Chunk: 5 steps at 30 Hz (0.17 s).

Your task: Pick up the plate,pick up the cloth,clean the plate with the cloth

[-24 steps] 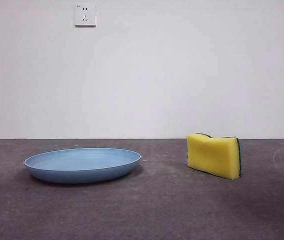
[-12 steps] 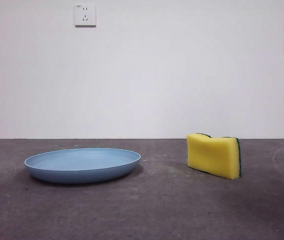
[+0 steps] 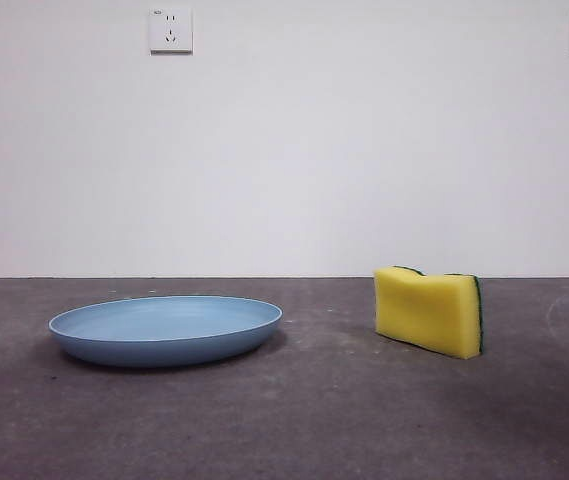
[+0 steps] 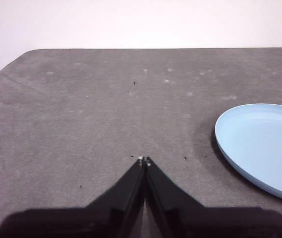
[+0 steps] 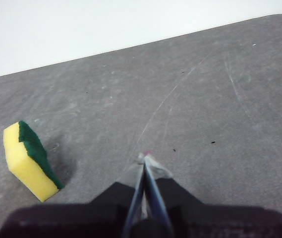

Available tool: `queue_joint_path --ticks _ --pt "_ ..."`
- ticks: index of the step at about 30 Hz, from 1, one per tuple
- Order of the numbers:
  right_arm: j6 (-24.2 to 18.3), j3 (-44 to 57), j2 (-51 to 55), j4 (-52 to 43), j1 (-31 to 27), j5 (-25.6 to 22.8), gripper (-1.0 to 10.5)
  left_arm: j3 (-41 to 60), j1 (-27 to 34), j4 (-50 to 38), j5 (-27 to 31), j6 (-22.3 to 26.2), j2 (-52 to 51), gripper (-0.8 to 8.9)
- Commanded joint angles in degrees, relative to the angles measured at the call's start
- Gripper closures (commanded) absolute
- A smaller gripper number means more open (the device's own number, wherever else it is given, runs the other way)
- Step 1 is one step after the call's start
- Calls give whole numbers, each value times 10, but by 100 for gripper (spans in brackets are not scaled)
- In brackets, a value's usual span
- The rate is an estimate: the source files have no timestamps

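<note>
The light-blue plate (image 3: 164,328) lies flat on the grey table at the left of the front view. It also shows in the left wrist view (image 4: 262,146). The cloth is a yellow sponge with a dark green face (image 3: 429,311); it stands on its edge at the right of the front view and shows in the right wrist view (image 5: 29,159). My left gripper (image 4: 144,160) is shut and empty, above the table and apart from the plate. My right gripper (image 5: 144,157) is shut and empty, apart from the sponge. Neither arm shows in the front view.
The grey table (image 3: 324,420) ends at a white wall with two wall sockets (image 3: 170,30). The table's far edge and a rounded corner show in the left wrist view (image 4: 27,52). Light scratches mark the table surface in the right wrist view (image 5: 165,104).
</note>
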<state>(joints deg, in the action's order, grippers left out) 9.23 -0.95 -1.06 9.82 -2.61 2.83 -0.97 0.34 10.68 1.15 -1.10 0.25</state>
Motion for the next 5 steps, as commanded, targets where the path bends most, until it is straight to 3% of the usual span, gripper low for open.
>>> queue_joint_path --ticks 1,5 --pt "3 6 0 5 1 -2 946 7 1 -3 2 -2 -1 815" --pt "3 6 0 5 1 -2 946 7 1 -3 2 -2 -1 815"
